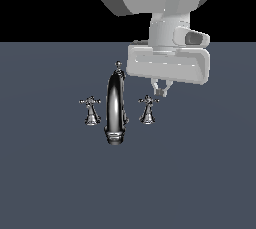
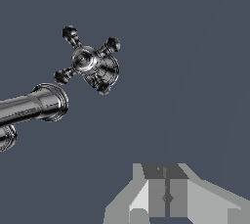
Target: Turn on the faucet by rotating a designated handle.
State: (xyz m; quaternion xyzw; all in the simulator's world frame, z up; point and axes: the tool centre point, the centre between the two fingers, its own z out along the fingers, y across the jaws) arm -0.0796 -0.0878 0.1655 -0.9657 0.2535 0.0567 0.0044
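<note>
The spout (image 1: pixel 115 108) stands nearest in the exterior view, a chrome arch curving forward over the grey surface (image 1: pixel 60 183), with a cross handle on each side. The handle on the exterior view's right (image 1: pixel 147 107) sits just beside the spout and looks like the one in reach; the other handle (image 1: pixel 90 109) stands further off on the spout's far side. In the wrist view the cross handle (image 2: pixel 88 61) shows four knobbed spokes around a hub. It should be rigid, polished metal, probably slippery, turning stiffly on its stem, so the best hold is likely across one spoke (or a push against its knob). Behind and above it hangs the gripper (image 1: pixel 160 91), fingers pressed nearly together, holding nothing and touching nothing, apart from the handle.
</note>
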